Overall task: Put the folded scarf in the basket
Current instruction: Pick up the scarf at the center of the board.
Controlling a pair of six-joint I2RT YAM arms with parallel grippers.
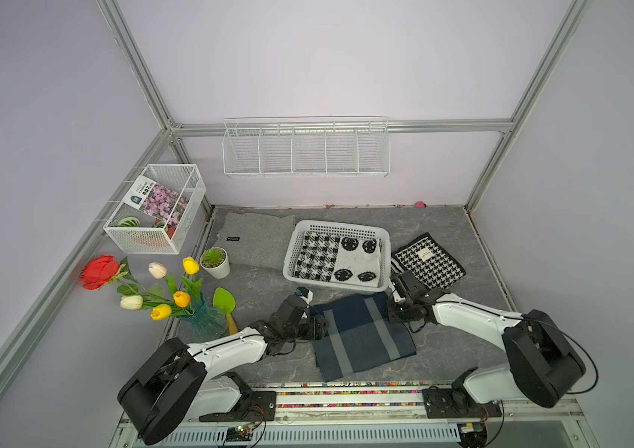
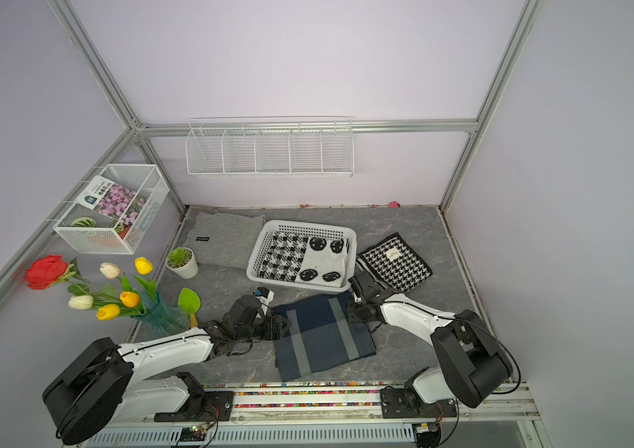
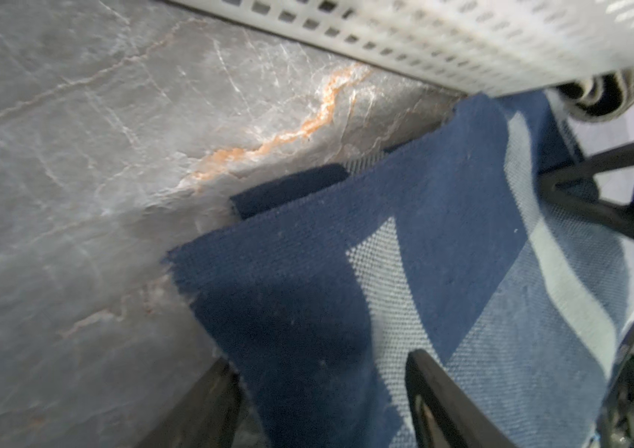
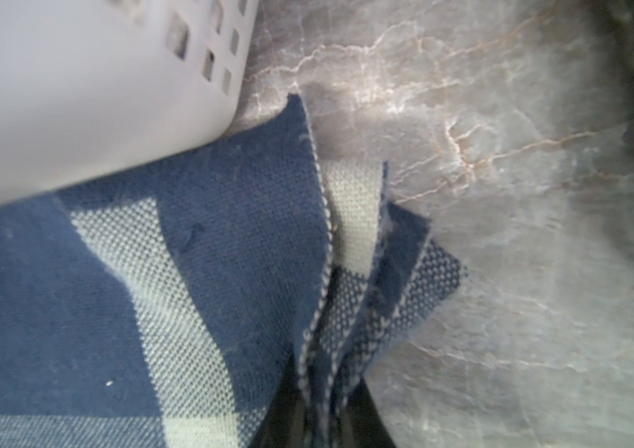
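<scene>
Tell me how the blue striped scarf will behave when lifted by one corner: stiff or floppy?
Probably floppy: layers of the blue scarf fan apart and curl where the right pincer pinches them. The fold may open, since only that corner is held; the left pincer stands open at the opposite edge. Likely light: thin woven cloth.

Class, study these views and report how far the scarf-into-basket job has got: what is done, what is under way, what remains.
Done: a checked scarf and a spotted scarf lie in the basket. In hand: the right gripper pinches a corner of the navy scarf, folded on the table; the left gripper stands open astride its other side. Left: grip, lift and lower it into the basket.
</scene>
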